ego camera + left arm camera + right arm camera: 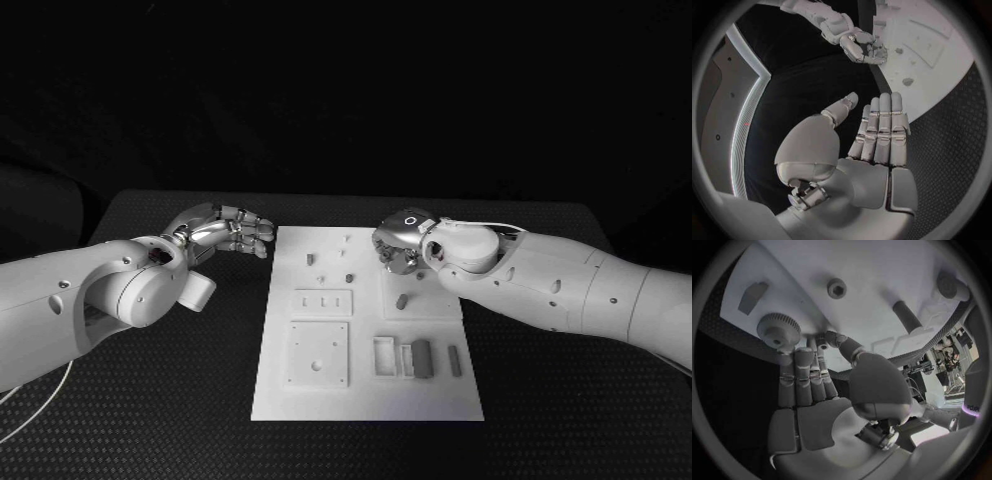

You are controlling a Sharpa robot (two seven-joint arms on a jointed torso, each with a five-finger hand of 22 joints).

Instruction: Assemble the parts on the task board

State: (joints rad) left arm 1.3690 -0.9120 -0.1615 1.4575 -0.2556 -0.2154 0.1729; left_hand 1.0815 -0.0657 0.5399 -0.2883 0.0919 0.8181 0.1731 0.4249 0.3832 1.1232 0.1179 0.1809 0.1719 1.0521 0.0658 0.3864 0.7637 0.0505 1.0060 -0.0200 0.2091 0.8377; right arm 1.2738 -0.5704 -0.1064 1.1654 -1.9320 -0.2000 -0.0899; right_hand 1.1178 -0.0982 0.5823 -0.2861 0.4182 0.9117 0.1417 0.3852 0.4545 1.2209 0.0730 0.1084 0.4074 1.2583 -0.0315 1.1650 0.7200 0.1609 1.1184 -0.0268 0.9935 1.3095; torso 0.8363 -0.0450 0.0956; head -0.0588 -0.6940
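The white task board point(368, 400) lies in the middle of the black table, with small grey parts standing along its far half, such as a peg point(315, 257) and a stub point(351, 274). My right hand point(404, 243) hovers low over the board's far right part, fingers pointing down. In the right wrist view its fingertips point(803, 356) reach a toothed gear point(778, 330) near the board's edge, with the thumb bent in beside them and nothing held. My left hand point(231, 230) floats off the board's far left corner, fingers straight and together point(882, 130), empty.
On the near half of the board lie a slotted plate point(323, 303), a square plate point(317, 353), a frame point(385, 355), a block point(421, 358) and a bar point(454, 360). A wedge point(752, 294), a round nut point(836, 288) and a rod point(907, 316) stand near the right hand.
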